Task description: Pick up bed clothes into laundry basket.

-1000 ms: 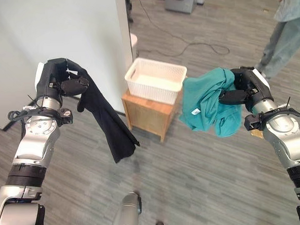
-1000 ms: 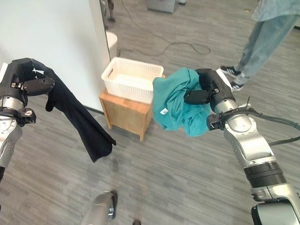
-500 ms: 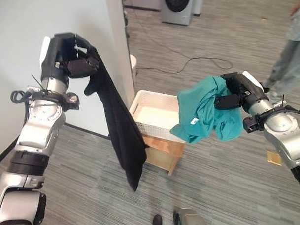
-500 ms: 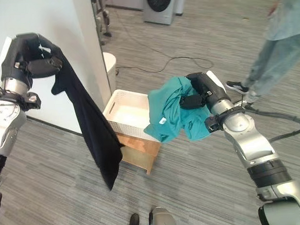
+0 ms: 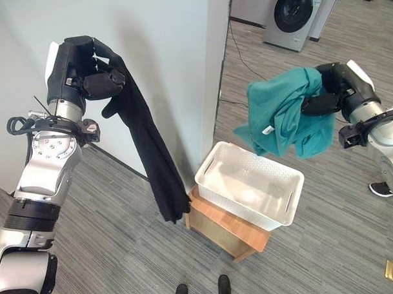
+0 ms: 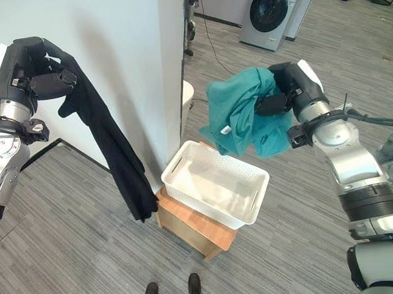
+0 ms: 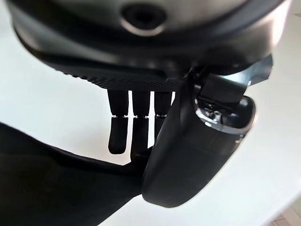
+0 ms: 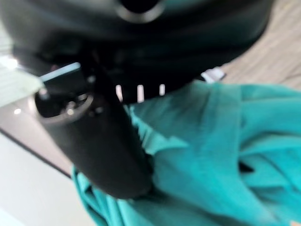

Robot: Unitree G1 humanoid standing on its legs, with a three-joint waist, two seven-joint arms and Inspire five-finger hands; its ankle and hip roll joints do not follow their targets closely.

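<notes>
White wall [image 5: 154,52] behind, grey wood-plank floor [image 5: 90,254], washing machine [image 5: 294,11] far back. Long black garment [image 5: 148,148] hangs limp from the clenched left hand [image 5: 84,70], its tail just beside the low wooden table [image 5: 222,227]. White slotted plastic laundry basket [image 5: 250,190] on that table. Crumpled teal garment [image 5: 286,115], bunched in the gripping right hand [image 5: 336,90], hangs above the basket.

You are looking at two garments, one black [image 5: 148,155] and one teal [image 5: 282,115], one white basket [image 5: 250,191], one wooden stand [image 5: 228,226], one washing machine [image 5: 294,14].
</notes>
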